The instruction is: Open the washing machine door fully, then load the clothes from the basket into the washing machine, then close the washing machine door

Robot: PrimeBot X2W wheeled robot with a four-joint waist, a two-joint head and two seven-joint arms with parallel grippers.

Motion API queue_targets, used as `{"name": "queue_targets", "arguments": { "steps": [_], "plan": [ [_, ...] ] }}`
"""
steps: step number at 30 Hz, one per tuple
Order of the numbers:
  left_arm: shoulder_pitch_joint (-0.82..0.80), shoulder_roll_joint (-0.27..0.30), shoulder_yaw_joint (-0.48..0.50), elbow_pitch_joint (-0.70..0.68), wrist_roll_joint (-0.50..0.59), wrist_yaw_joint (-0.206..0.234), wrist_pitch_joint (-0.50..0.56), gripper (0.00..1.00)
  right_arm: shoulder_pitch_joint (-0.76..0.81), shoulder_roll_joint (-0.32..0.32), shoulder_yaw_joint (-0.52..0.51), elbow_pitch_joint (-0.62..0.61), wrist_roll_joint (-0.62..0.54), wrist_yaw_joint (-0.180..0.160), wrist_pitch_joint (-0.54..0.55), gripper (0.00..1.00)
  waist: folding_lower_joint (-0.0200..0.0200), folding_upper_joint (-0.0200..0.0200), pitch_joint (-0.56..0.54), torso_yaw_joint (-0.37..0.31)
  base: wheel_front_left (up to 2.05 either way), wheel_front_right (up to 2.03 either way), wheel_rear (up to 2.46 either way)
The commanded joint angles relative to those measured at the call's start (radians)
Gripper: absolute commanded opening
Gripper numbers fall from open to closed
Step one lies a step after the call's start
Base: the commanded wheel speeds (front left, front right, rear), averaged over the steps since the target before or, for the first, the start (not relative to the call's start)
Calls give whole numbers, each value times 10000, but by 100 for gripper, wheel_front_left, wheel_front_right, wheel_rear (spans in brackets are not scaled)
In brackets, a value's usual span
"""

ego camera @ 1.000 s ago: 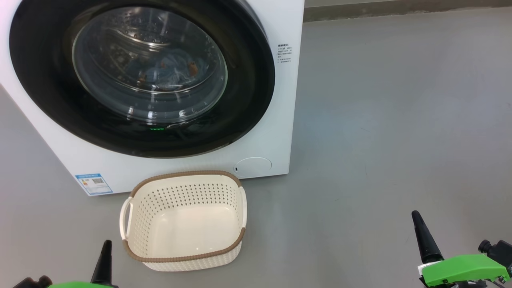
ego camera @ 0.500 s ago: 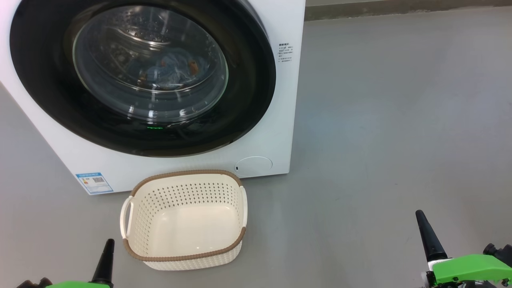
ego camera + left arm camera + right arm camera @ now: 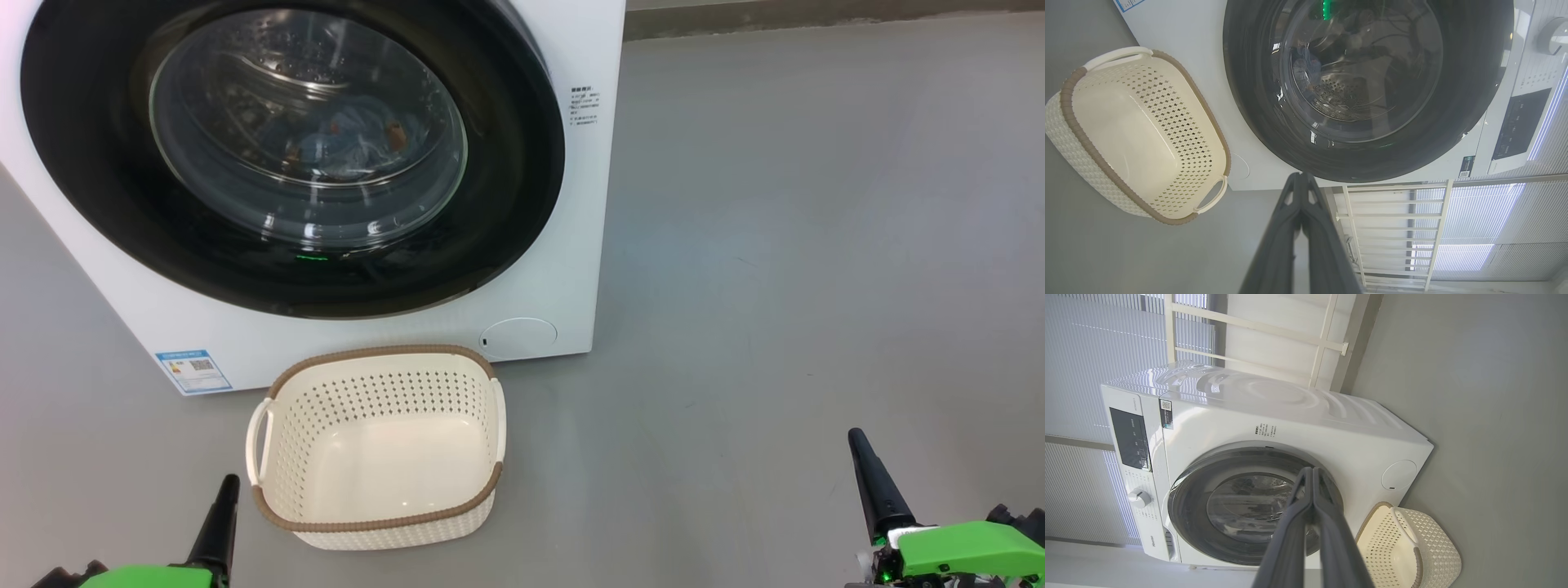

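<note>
The white washing machine (image 3: 563,204) stands at the upper left, its round black-ringed door (image 3: 506,220) flat against the front. Through the glass, light blue clothes (image 3: 351,143) with orange-brown spots lie in the drum. The cream basket (image 3: 375,449) with a brown rim sits on the floor before the machine and holds nothing. My left gripper (image 3: 229,483) is shut at the lower left, just left of the basket. My right gripper (image 3: 855,437) is shut at the lower right, far from both. The wrist views show each gripper's tips pressed together: left (image 3: 1300,175), right (image 3: 1312,470).
Grey floor (image 3: 775,245) spreads to the right of the machine. A blue label (image 3: 192,369) sits at the machine's lower left and a round cover (image 3: 518,336) at its lower right. White railing (image 3: 1392,228) and window blinds stand behind the machine.
The right gripper has barely moved in the head view. The left fingertip has risen a little. Door, clothes and basket stand as before.
</note>
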Motion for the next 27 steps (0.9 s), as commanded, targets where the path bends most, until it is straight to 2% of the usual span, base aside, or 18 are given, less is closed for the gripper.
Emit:
{"name": "queue_targets", "arguments": {
  "steps": [1,16,27],
  "plan": [
    [-484,100,322,-318,-362,-26,101,0,-543,6,113,-287,415,-9,109,0,0,-1,4,3,0,0,0],
    [-611,78,393,-391,-1772,-29,505,0,-601,55,8,-292,2002,-15,517,0,0,-1,32,26,0,0,0],
    [-611,78,392,-391,-1773,-29,505,0,-601,55,9,-292,2003,-15,516,0,0,-1,32,26,0,0,0]
  ]
}}
